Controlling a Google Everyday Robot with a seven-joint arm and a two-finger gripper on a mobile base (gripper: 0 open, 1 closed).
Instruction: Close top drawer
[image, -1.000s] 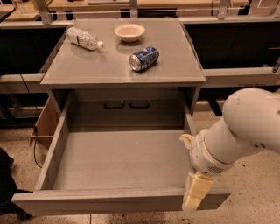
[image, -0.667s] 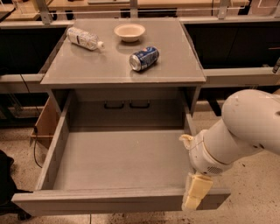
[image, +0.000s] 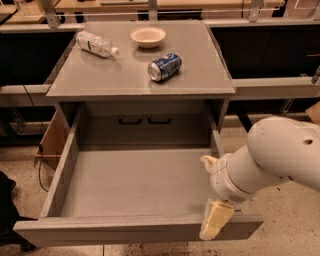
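The top drawer (image: 135, 182) is a wide grey box pulled far out of the cabinet toward the camera. Its inside holds nothing. Its flat front panel (image: 125, 230) runs along the bottom of the view. My gripper (image: 214, 216) hangs at the drawer's front right corner, on the end of a thick white arm (image: 280, 155) that comes in from the right. One cream finger (image: 215, 222) lies over the front panel's top edge. Another cream tip (image: 207, 161) shows just above the wrist.
On the grey cabinet top (image: 100, 75) lie a clear plastic bottle (image: 96, 44), a cream bowl (image: 148, 36) and a blue can (image: 164, 66) on its side. Dark shelving stands on both sides. A brown panel (image: 52, 142) is left of the drawer.
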